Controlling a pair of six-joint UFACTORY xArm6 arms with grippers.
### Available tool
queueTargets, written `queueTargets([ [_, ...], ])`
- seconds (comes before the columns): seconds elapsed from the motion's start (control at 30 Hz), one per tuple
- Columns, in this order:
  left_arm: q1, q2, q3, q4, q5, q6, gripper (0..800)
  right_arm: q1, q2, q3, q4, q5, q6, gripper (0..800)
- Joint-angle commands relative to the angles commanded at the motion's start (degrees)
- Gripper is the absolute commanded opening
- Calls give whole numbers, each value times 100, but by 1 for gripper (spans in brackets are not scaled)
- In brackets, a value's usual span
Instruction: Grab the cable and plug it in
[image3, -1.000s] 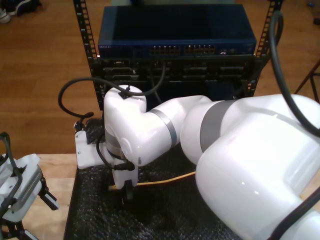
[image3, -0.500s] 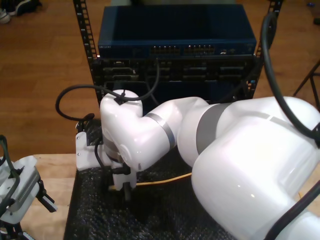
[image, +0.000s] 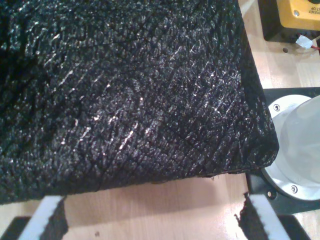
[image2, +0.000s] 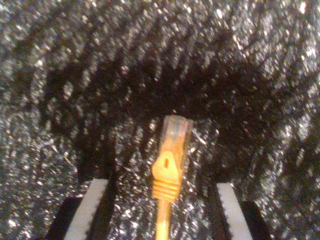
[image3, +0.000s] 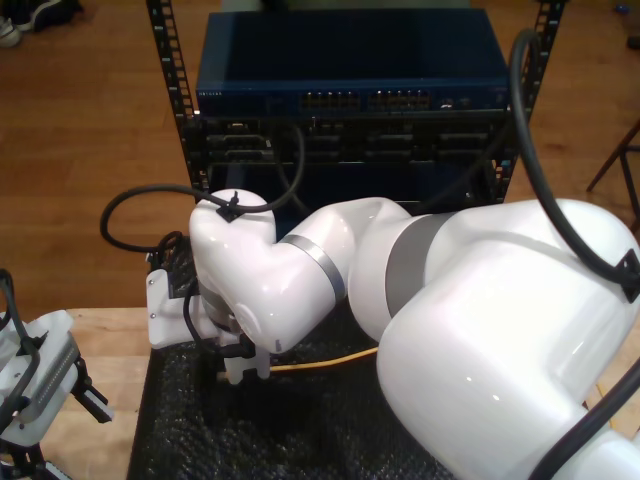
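1. Cable (image2: 167, 165): orange-yellow, clear plug and orange boot at its end. Lies on the black foam mat (image3: 300, 430), plug between the pads of my second gripper (image2: 162, 210), not touching either.
2. My first gripper (image: 150, 220), at the exterior view's left: jaws spread wide, nothing held, hanging over the mat's edge and the wooden table (image: 150, 205).
3. My second gripper, centre of the exterior view: open astride the plug, nothing gripped.
4. Switch rack (image3: 350, 95), behind: ports await.
5. Progress, judged: grasp not yet made; lifting and plugging remain.
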Motion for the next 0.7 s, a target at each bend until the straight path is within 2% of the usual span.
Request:
queueTargets([
  [0.13,0,97,-9,0,0,0,800,35,-9,0,-149,9,158,418],
  [0.5,0,123,-18,0,0,0,800,70,0,-35,-141,9,167,417],
  [0.7,0,132,-18,0,0,0,800,70,-9,-26,-149,0,185,368],
])
